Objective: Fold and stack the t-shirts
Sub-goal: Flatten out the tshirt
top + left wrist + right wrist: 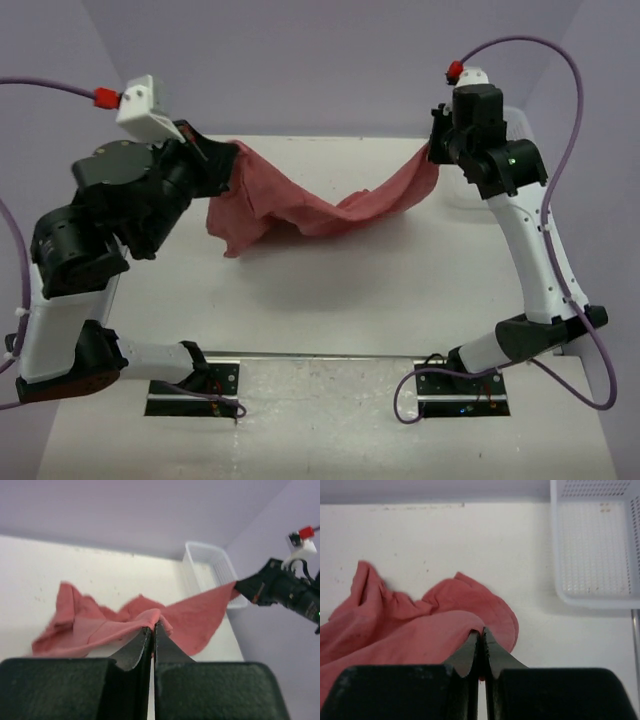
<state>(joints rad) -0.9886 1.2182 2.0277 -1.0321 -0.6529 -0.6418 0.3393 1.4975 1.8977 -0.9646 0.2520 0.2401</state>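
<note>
So the t-shirt is strung out sideways over the table, toward its far side. The shirt's left end is pinched in the left gripper and its right end is clamped in the right gripper. The middle is slung lower than both ends, and a loose flap is hung below the left end. The sag hangs clear of the table. The basket is parked on the table past the shirt's right end.

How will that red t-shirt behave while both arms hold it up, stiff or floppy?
Likely very floppy: the t-shirt sags deeply between the left gripper and right gripper. Probably light, since small fingertip pinches hold it. Its loose hanging end may bunch.
</note>
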